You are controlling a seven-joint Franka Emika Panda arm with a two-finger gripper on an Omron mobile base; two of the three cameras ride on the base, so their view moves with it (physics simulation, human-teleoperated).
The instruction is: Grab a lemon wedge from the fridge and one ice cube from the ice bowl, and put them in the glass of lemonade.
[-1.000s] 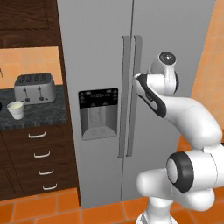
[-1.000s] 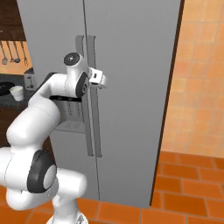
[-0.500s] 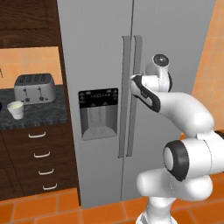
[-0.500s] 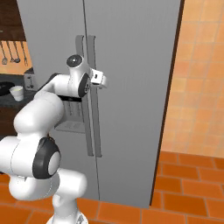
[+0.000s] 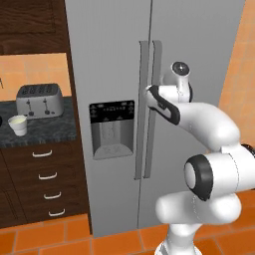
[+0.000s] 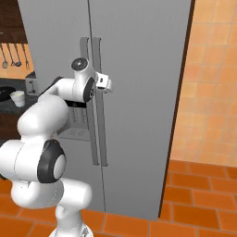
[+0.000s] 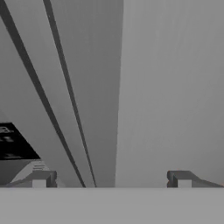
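Gripper (image 7: 111,179) wide open and empty, now closer to the fridge (image 5: 114,60) handles (image 5: 149,104), seemingly just short of contact.

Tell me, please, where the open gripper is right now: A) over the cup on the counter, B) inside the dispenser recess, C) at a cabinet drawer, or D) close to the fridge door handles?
D: the gripper faces the fridge at its handles, fingers apart, both doors shut.
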